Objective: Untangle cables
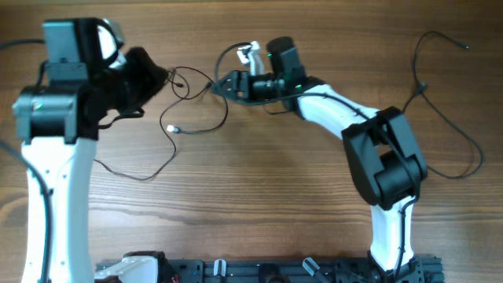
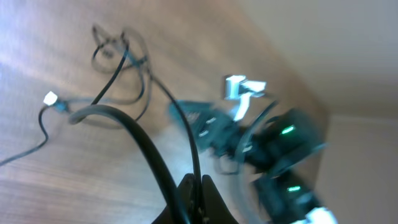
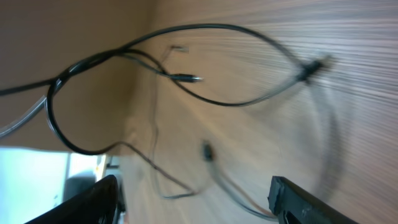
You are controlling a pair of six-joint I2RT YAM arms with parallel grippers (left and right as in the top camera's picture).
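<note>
- right gripper [image 3: 194,202]: fingers [image 3: 298,200] stand wide apart at bottom, over wooden table [image 3: 354,124].
- cables [image 3: 205,27]: thick black one makes big loop, crosses itself at left.
- silver-tipped plug [image 3: 189,78] inside loop; thinner cords blurred.

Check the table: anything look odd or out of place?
Only the tangle: cables knot in loops between the left gripper and right gripper. One separate cable lies alone at the far right. No damage visible.
</note>
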